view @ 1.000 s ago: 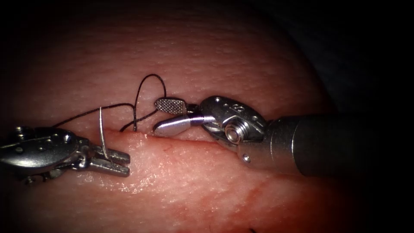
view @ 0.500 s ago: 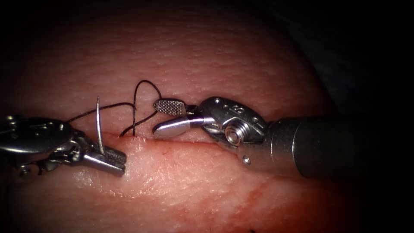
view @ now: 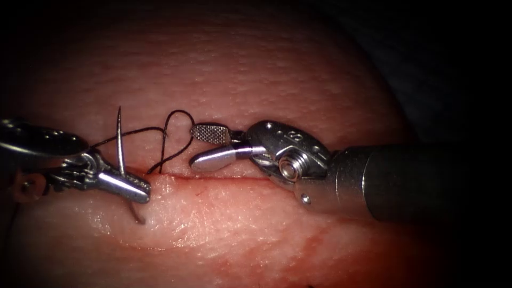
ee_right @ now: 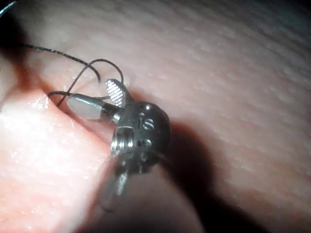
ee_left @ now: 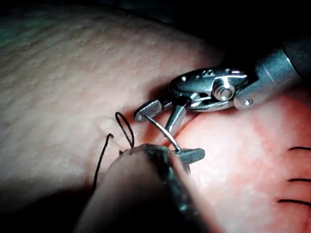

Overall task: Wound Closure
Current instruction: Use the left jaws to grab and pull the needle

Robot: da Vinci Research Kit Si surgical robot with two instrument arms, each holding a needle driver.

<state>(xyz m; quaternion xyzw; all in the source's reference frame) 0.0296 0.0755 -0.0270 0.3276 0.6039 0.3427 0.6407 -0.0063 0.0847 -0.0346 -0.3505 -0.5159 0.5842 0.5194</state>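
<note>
While left end effector (view: 140, 193) grips needle (view: 118, 140) mid-curve, rt end effector (view: 193, 146) empty, agape.

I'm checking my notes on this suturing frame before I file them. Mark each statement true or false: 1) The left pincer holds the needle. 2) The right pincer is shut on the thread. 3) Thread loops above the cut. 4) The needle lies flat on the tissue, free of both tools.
1) True: the left pincer is shut on the needle, gripping it partway along its curve.
2) False: the right pincer is open and holds nothing, though the thread runs close by.
3) True: the thread loops just above the cut in the tissue.
4) False: the needle stands upright in the left pincer.
</note>
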